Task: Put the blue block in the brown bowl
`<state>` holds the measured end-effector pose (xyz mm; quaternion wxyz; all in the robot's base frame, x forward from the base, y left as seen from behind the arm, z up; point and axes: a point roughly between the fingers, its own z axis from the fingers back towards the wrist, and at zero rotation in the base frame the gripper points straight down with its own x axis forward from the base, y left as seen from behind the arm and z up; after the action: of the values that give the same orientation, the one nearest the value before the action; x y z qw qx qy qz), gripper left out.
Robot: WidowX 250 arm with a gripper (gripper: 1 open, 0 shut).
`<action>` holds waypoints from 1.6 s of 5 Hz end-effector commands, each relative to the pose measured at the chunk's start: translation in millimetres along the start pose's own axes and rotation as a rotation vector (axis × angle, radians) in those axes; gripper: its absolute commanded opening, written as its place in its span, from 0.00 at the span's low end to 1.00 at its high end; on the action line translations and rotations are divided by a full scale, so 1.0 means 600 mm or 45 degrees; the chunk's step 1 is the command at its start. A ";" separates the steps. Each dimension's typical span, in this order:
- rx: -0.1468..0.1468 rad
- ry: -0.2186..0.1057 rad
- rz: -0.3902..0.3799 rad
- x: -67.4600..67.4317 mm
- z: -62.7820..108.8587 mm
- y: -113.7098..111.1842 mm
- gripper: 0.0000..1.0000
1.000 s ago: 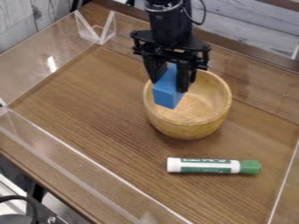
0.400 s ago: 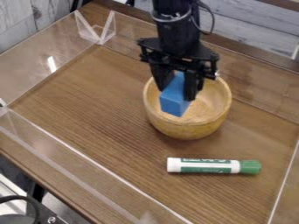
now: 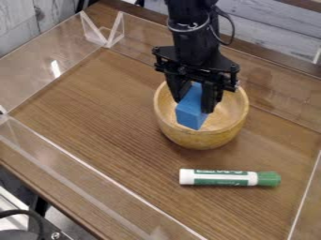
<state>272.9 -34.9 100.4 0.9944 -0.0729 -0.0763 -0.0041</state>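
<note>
Blue block point(image 3: 191, 107), gripped in the pincer point(image 3: 194, 86), sits within the opening of the brown bowl point(image 3: 201, 139) right of centre in the frame, so carrying looks done and only letting go and withdrawing remain.

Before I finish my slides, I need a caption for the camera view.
Robot tool holding a blue block at the brown bowl, marker lying nearby.
</note>
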 end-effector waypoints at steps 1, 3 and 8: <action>-0.009 -0.067 -0.012 0.010 0.025 -0.009 1.00; -0.015 -0.054 -0.006 0.011 0.038 -0.009 1.00; -0.031 -0.040 -0.005 0.014 0.053 -0.011 1.00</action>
<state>266.4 -37.6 112.0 0.9953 -0.0835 -0.0496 -0.0041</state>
